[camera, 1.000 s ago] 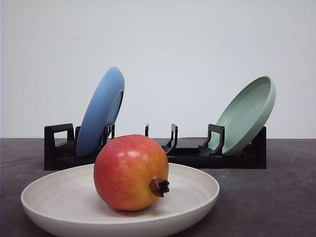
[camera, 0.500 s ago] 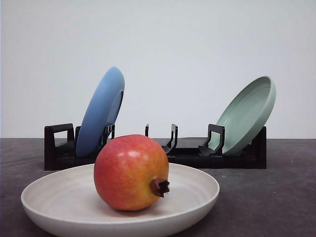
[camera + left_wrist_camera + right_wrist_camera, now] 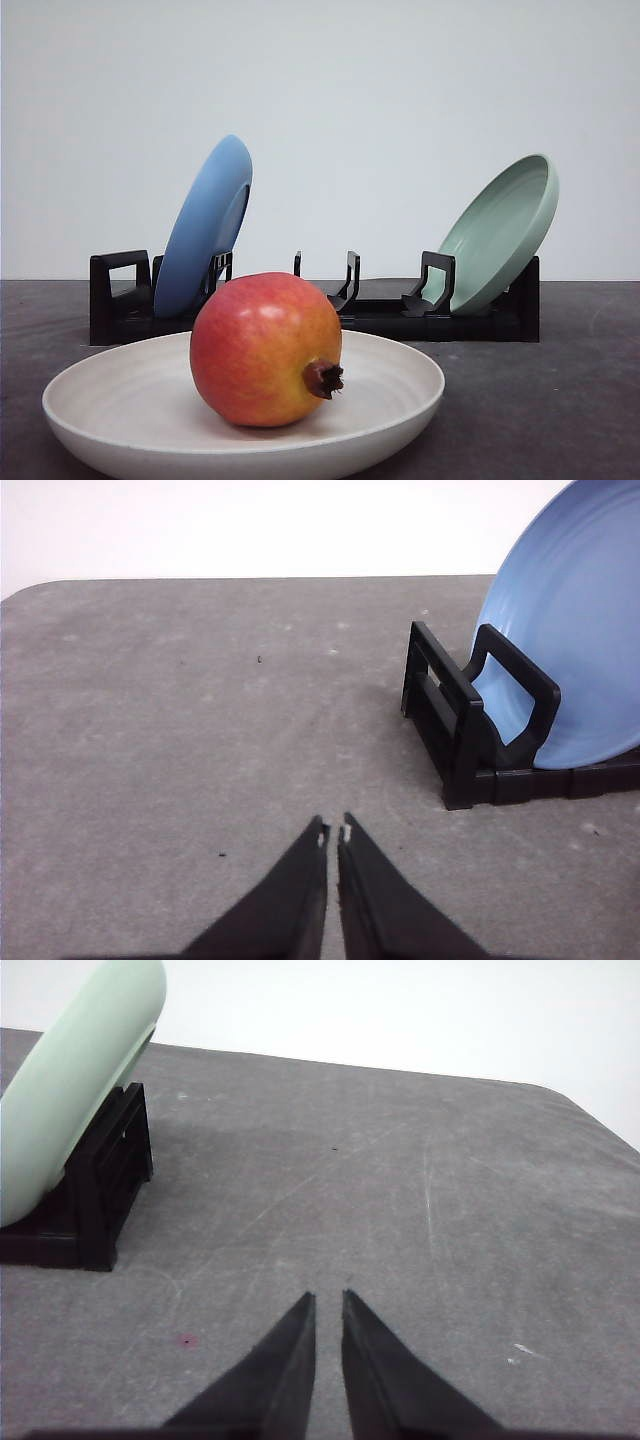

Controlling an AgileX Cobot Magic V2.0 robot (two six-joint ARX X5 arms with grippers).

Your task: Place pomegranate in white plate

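Since the pomegranate [image 3: 266, 350] already sits inside the white plate [image 3: 400, 385], we judge the task done as far as these pictures show; nothing seems left but to keep our arms clear. The fruit rests near the middle of the plate's shallow well, its dark crown nub turned toward the front and right, and the plate lies flat on the grey table [image 3: 560, 400]. Behind it stands a black rack [image 3: 380, 315] holding two plates on edge: a blue plate [image 3: 205, 225] leaning at its left end and a pale green plate [image 3: 500, 230] leaning at its right end, with the slots between them vacant. Our left gripper [image 3: 333, 832] is closed on nothing over bare table beside the rack's blue-plate end. Our right gripper [image 3: 328, 1300] has its fingers nearly together, a narrow gap between the tips, also empty, near the green-plate end.
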